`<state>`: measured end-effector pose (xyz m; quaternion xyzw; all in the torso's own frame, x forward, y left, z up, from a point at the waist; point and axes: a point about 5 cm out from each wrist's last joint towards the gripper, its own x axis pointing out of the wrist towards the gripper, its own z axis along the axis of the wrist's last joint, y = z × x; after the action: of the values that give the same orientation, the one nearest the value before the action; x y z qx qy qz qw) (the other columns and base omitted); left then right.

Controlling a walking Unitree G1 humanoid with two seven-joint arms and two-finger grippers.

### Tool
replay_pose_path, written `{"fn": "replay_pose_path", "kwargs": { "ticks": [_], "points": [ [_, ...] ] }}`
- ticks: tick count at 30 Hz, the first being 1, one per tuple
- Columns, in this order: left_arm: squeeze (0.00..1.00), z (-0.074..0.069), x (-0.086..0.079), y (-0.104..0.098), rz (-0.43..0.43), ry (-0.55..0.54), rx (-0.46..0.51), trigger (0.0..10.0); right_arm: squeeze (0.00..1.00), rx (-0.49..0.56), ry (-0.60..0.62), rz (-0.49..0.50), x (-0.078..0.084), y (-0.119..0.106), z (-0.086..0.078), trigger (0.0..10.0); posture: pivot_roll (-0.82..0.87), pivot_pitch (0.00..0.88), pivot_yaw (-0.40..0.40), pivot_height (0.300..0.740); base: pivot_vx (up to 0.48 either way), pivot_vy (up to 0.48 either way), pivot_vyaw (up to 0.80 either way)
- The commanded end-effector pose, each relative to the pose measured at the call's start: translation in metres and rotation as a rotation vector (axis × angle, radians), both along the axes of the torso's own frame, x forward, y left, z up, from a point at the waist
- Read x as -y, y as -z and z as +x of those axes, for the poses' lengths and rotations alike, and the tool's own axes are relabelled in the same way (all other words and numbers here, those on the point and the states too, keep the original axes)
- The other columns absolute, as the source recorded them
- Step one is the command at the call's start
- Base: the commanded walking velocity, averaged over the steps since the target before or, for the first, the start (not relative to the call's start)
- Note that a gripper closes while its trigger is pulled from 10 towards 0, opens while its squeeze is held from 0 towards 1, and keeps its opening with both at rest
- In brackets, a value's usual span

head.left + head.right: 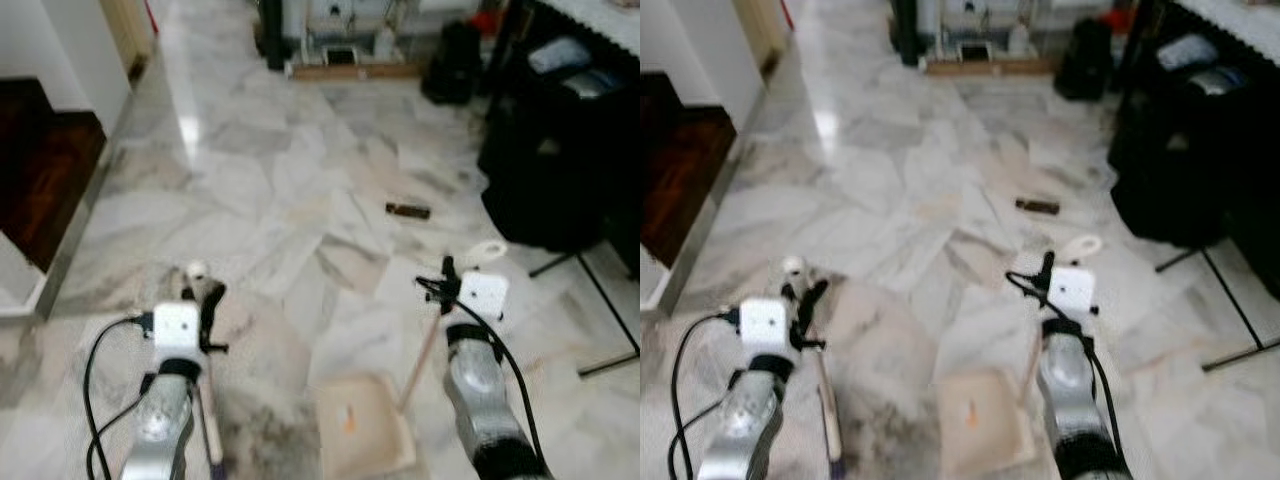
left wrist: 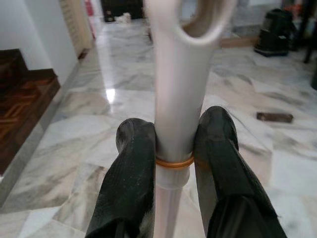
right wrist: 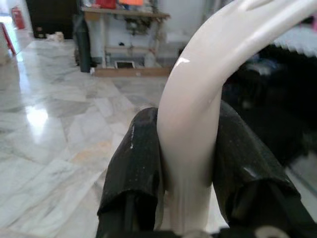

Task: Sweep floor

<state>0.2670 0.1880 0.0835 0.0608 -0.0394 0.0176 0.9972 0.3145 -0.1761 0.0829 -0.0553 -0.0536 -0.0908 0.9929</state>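
Observation:
My left gripper [image 1: 206, 298] is shut on a broom handle [image 1: 209, 415], a pale pole with a white cap [image 2: 181, 74] that has a hanging hole and an orange band [image 2: 173, 162]. My right gripper [image 1: 447, 280] is shut on the cream dustpan handle [image 3: 203, 84], which slants down to the cream dustpan [image 1: 365, 425] on the marble floor between the arms. A small orange scrap [image 1: 347, 417] lies in the pan. A dark brown piece [image 1: 407, 210] lies on the floor ahead of the right gripper. The broom head is hidden.
A dark wooden step [image 1: 45, 165] with a metal edge lies at the left. Black bags and furniture [image 1: 555, 150] stand at the right, with thin stand legs [image 1: 600, 300] on the floor. A low shelf [image 1: 350, 50] and a black bin [image 1: 450, 65] stand far back.

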Motion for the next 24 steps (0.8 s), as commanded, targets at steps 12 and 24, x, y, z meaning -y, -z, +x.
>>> {"fn": "replay_pose_path", "kwargs": {
  "ticks": [12,24],
  "points": [
    [0.0,-0.0007,-0.0027,-0.0031,0.017,-0.004,0.012,10.0,0.0,0.045,-0.017,0.014,-0.0073,-0.0103,0.0035,10.0,0.09,0.088,-0.022,0.74,0.344,0.0,0.0],
    [0.0,-0.0006,-0.001,-0.0038,0.026,0.011,0.013,10.0,0.0,0.049,-0.016,0.02,-0.008,-0.011,0.002,10.0,0.09,0.081,-0.017,0.74,0.351,0.0,0.0]
  ]
}}
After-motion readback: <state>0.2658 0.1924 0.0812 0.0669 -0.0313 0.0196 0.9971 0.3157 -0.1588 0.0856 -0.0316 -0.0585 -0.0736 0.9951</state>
